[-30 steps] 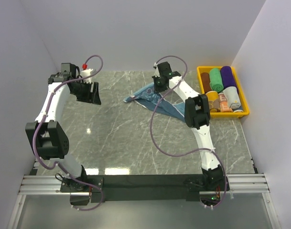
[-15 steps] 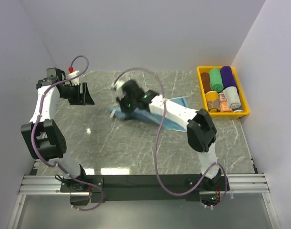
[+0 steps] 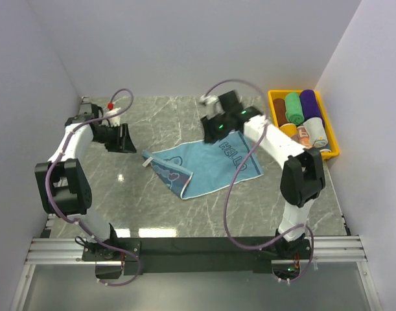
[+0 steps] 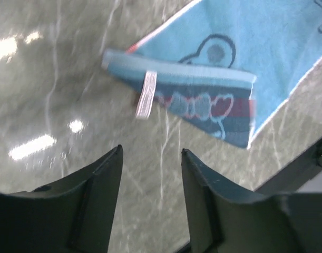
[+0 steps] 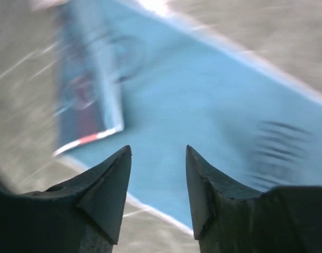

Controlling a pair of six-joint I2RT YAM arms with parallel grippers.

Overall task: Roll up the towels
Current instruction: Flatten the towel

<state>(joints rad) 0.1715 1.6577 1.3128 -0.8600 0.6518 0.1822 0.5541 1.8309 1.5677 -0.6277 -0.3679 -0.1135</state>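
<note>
A blue towel (image 3: 214, 165) with printed figures lies spread on the marble table, its left corner folded over (image 3: 170, 170). My right gripper (image 3: 212, 131) hovers over the towel's far edge. It is open, with nothing between its fingers, and the blue cloth (image 5: 213, 116) shows below the right gripper (image 5: 158, 148). My left gripper (image 3: 126, 138) stands open left of the towel, over bare marble. From the left gripper (image 4: 151, 151), the folded corner (image 4: 203, 100) and its white tag (image 4: 146, 95) lie just ahead. Rolled towels, among them green (image 3: 293, 107) and purple (image 3: 309, 105), sit in the bin.
A yellow bin (image 3: 279, 92) stands at the table's far right and holds several short towel rolls. White walls close in the table on the left, back and right. Both arms' cables loop above the table.
My right gripper has opened and let go of the blue towel, which now lies spread flat. That arm swung left, then back toward the far right. The left gripper has shifted slightly and narrowed a little.
</note>
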